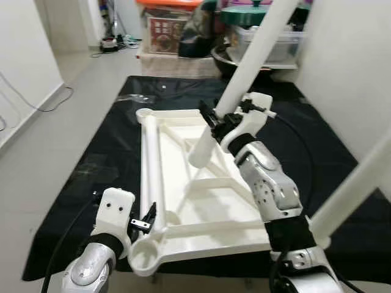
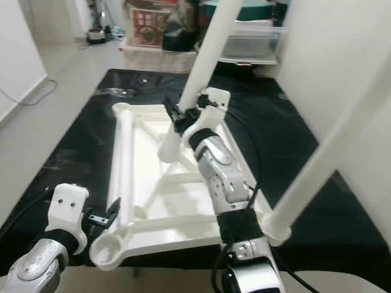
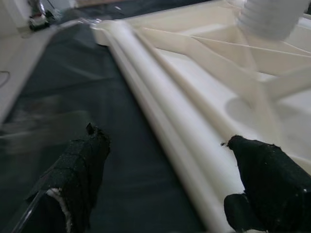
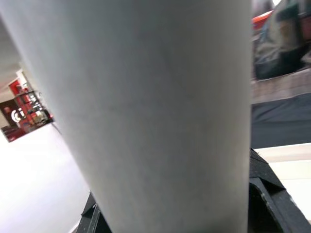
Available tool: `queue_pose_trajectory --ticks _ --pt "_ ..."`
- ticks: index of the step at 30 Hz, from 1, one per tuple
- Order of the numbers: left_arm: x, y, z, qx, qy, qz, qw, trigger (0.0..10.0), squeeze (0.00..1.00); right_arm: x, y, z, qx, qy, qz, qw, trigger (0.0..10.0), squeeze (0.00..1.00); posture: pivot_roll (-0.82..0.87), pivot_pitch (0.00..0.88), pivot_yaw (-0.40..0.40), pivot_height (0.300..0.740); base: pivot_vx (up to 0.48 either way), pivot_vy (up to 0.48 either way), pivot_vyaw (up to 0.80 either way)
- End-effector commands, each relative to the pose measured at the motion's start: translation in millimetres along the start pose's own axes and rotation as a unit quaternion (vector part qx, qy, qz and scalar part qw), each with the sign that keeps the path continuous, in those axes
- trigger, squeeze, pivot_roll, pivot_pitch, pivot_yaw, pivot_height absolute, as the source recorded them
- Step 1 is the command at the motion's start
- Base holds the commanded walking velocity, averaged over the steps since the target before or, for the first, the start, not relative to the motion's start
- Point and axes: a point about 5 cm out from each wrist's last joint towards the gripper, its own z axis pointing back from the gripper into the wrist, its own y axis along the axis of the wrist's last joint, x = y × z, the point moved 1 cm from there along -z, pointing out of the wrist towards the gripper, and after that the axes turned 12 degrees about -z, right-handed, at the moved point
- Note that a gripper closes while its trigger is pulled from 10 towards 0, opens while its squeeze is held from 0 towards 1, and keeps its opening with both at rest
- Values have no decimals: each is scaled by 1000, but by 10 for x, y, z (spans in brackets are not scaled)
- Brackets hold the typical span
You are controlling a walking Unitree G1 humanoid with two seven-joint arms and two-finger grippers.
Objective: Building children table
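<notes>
- Lower left of frame: our left claw (image 1: 146,221) sits open, fingers (image 3: 80,170) either side of the long rail, holding nothing.
- Centre: white tabletop (image 1: 183,201) lies upside down on the black mat (image 1: 110,152), corner socket (image 1: 145,254) nearest us.
- Centre right: our right claw (image 1: 214,119) is clamped round a white leg (image 1: 244,67), lower end over the frame's middle.
- We judge: leg-fitting step; next, steer the leg end into a socket.
- Top: storage boxes (image 1: 168,27), contents unclear.
</notes>
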Motion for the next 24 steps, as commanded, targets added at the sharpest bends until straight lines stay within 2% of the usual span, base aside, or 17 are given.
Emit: queue_pose_trajectory --ticks 1,5,7,16,20,24 --pt "-27 -13 14 -7 1 6 1000 10000 0 -97 28 -14 11 21 10 1000 10000 0 130 0 -67 740 0 480 0" --pt "-46 -11 20 -9 4 11 1000 10000 0 -102 19 5 10 23 13 1000 10000 0 132 0 -68 740 0 480 0" --pt "-63 15 21 2 8 0 1000 10000 0 -105 1 9 5 21 14 1000 10000 0 132 0 -67 740 0 480 0" --pt "-86 50 34 15 18 -16 1000 10000 0 -89 -6 47 2 31 7 1000 10000 0 133 0 -64 740 0 0 0" --pt "-113 51 68 22 20 -19 999 10000 0 -75 85 86 -20 92 0 996 10000 0 131 0 -63 740 0 0 0" --pt "-127 39 76 22 20 -24 999 10000 0 -81 118 93 -26 109 5 994 10000 0 126 0 -64 740 0 0 0"
